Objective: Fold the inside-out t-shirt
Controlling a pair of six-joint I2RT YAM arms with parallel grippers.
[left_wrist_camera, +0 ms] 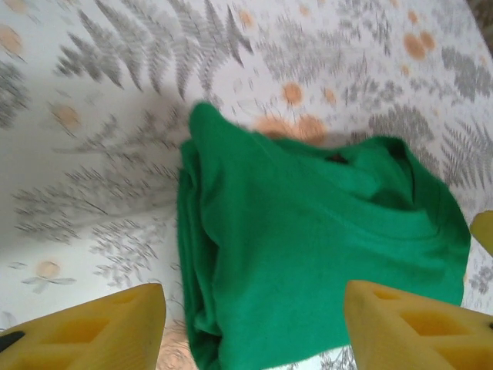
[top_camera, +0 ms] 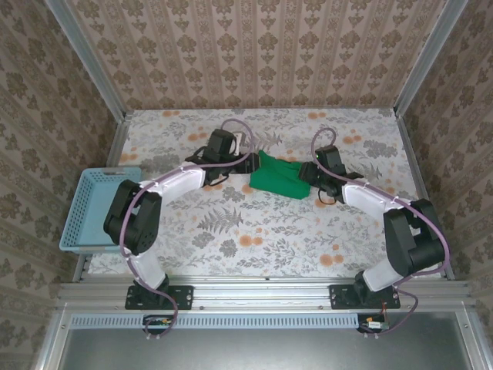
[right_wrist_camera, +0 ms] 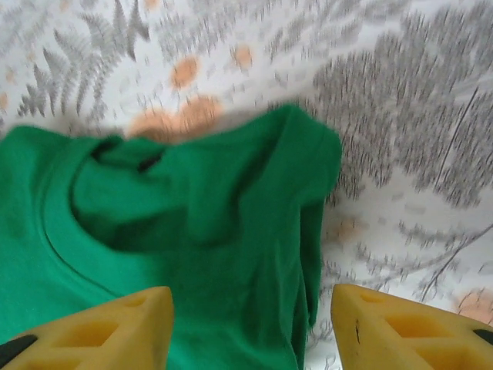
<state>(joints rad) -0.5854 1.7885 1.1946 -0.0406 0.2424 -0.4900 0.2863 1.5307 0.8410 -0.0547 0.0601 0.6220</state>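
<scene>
- Inside-out t-shirt point(top_camera: 279, 176) lies in a folded heap on the far half of the table point(top_camera: 231, 231), between both grippers.
- Left arm point(top_camera: 173, 181) reaches forward and bends inward; left gripper point(top_camera: 253, 163) is at the shirt's left edge, fingers apart, clamping nothing.
- Right gripper point(top_camera: 306, 174) mirrors it at the right edge, fingers apart.

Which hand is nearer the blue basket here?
The left hand: it sits on the side of the green t-shirt facing the basket, while the right hand is across the shirt from it.
</scene>
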